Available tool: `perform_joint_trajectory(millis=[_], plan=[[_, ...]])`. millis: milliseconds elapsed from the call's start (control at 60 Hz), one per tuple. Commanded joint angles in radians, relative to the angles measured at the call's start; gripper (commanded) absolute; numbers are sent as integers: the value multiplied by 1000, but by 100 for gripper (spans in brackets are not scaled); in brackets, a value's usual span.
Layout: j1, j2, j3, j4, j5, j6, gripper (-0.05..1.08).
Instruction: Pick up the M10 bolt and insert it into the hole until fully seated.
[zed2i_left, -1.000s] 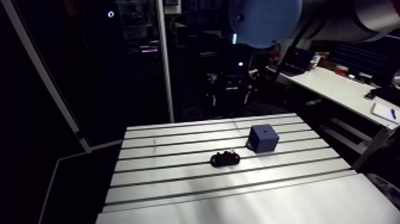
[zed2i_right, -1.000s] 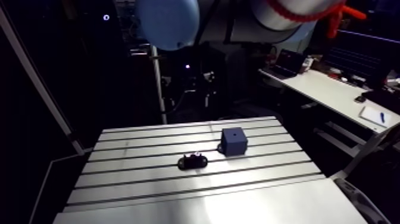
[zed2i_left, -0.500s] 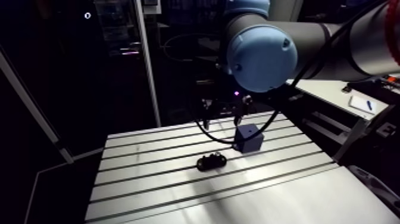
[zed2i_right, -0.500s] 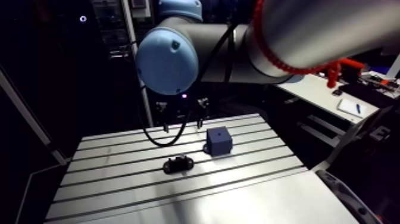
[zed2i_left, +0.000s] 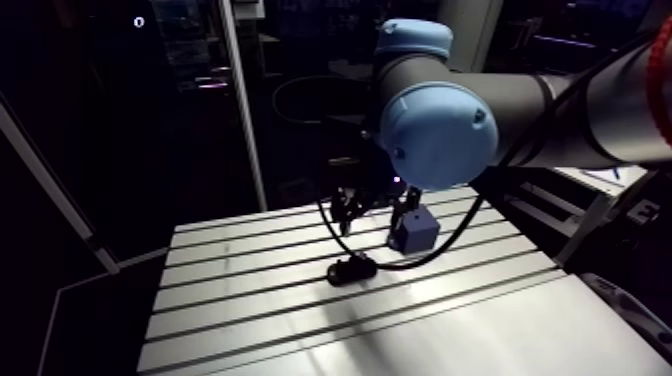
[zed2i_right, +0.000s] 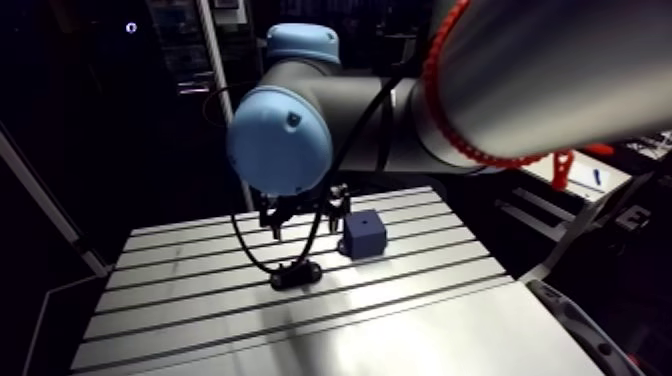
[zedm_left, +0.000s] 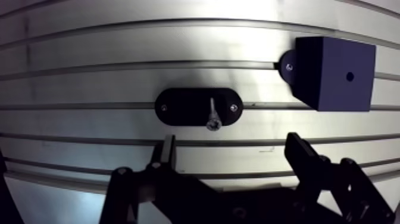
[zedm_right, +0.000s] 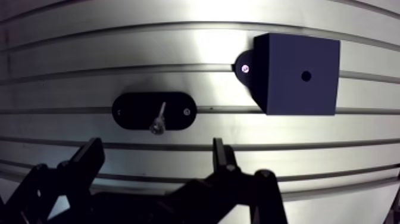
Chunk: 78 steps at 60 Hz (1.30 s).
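Note:
In the wrist view a silver bolt (zedm_left: 212, 115) lies in a black oval holder (zedm_left: 178, 107) on the slotted table (zedm_left: 89, 53). A dark blue block (zedm_left: 333, 65) with a small round hole (zedm_left: 349, 76) in its top face stands beside the holder, off to one side. My gripper (zedm_left: 235, 156) hovers above the table, open, and nothing is between its fingers (zedm_left: 169, 152). The bolt is just ahead of them. In the arm view the gripper (zed2i_left: 375, 213) hangs over the table behind the holder (zed2i_left: 350, 269) and close to the block (zed2i_left: 416, 228).
The aluminium table (zed2i_left: 300, 330) has long parallel slots running across it. Its near part stretches wide and bare towards the camera. My own arm's big blue joint cap (zed2i_left: 440, 135) hides part of the table's far side.
The arm view has swung, so the whole scene shifted. The wrist and gripper have come down into view over the table near the holder. Holder and block rest where they were.

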Motion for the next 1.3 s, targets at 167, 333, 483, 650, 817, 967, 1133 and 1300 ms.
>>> perform_joint_trajectory(millis=[167, 333, 483, 650, 817, 967, 1133, 1300], plan=[[3, 5, 63, -66, -3, 5, 1], [11, 26, 71, -96, -5, 3, 6], [21, 46, 73, -122, -6, 6, 18], [31, 63, 74, -147, -18, 5, 29], [37, 75, 76, -157, -23, 6, 36], [37, 79, 76, -157, -25, 3, 38], [36, 80, 74, -162, -25, -1, 39], [36, 80, 76, -165, -25, -2, 41]])
